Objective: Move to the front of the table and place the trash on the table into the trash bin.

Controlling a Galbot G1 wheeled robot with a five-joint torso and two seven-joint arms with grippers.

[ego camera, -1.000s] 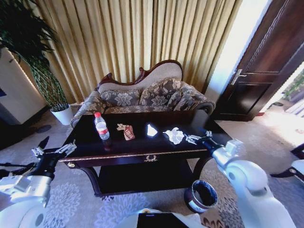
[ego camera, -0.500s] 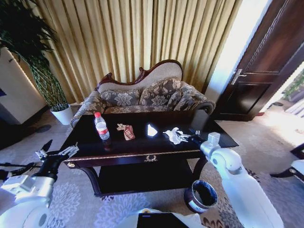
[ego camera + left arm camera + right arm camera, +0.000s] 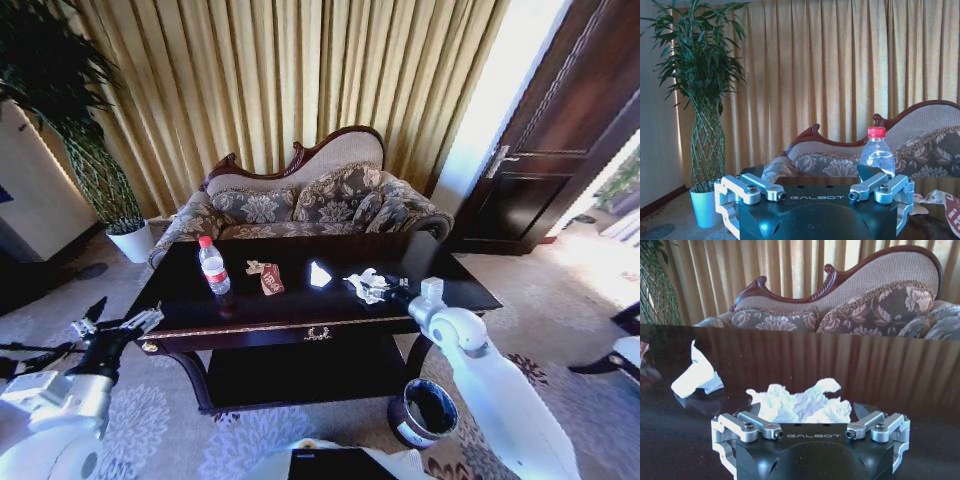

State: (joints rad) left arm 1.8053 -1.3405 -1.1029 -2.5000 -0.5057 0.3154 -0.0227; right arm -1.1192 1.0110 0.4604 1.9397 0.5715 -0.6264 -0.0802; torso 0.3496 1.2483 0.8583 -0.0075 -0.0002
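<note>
On the dark table (image 3: pixel 255 305) stand a clear bottle (image 3: pixel 213 268) with a red cap, a reddish-brown wrapper (image 3: pixel 270 279), a small white paper scrap (image 3: pixel 319 274) and a crumpled white paper (image 3: pixel 364 285). My right gripper (image 3: pixel 386 288) is low over the tabletop, right at the crumpled paper (image 3: pixel 800 406). It is open, and the paper lies just ahead between its fingers (image 3: pixel 762 426). My left gripper (image 3: pixel 115 327) hangs open off the table's left front corner, level with the bottle (image 3: pixel 877 152). The trash bin (image 3: pixel 425 412) stands on the carpet by the table's right front leg.
A patterned sofa (image 3: pixel 310 200) stands directly behind the table, in front of gold curtains. A tall plant in a white pot (image 3: pixel 132 240) stands at the back left. At the right is a dark door (image 3: pixel 560 150). Patterned carpet lies open in front of the table.
My right arm has reached leftward over the tabletop, bringing its gripper from the table's right front edge up to the crumpled paper. The left arm has barely shifted.
</note>
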